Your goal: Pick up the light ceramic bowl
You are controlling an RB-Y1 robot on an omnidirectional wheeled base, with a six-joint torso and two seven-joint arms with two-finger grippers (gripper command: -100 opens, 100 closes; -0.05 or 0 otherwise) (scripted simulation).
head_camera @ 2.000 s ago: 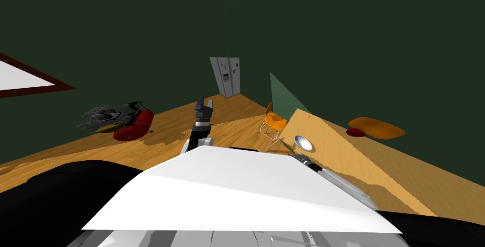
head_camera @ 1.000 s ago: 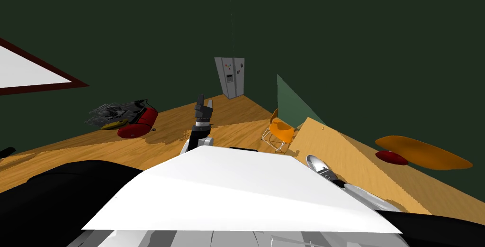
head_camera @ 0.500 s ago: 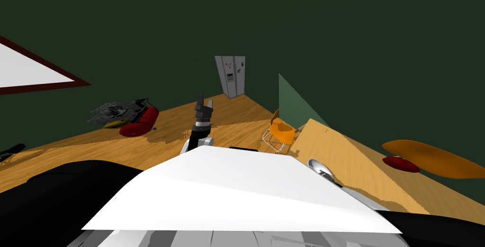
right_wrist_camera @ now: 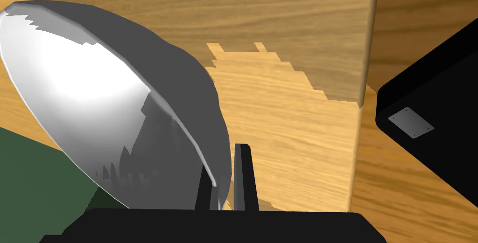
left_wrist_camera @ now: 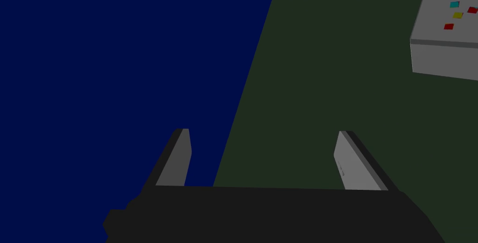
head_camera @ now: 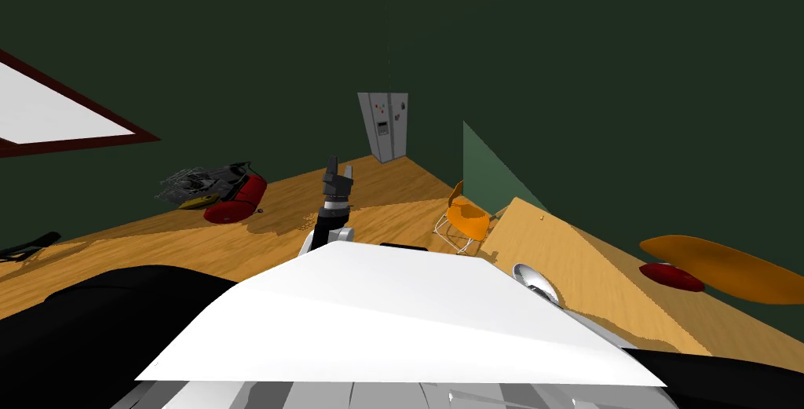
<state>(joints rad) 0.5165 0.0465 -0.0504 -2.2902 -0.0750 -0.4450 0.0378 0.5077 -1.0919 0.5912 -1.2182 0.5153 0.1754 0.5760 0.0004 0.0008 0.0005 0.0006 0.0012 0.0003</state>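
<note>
- Since the pale grey bowl (right_wrist_camera: 93, 91) is gripped at its rim by the right gripper (right_wrist_camera: 224, 186), one blade inside the wall and one outside, the step in hand looks to me like the lift itself.
- That pinch holds one small spot on the rim, so I would raise it slowly and straight, with the wrist steady (a bowl held this way is apt to swing or slip).
- It hangs at the near end of the wooden table (head_camera: 565, 247), close by my right side; I cannot tell whether it is clear of the top.
- Out in front of me the left gripper (head_camera: 334, 173) is raised, its fingers spread apart with nothing between them.
- Beyond the table's edge in the right wrist view is a black block (right_wrist_camera: 429, 114) with a small grey plate; I cannot say what it is.
- At the table's far end stands an orange chair (head_camera: 465, 220), and a grey fridge (head_camera: 385, 125) is against the far wall.
- Left on the floor lies a red bag (head_camera: 234, 202); well off to the right are an orange shape (head_camera: 722, 267) and a dark red thing (head_camera: 671, 277).
- Nothing visible stands over the bowl; the table edge and the black block are the nearest hazards.
</note>
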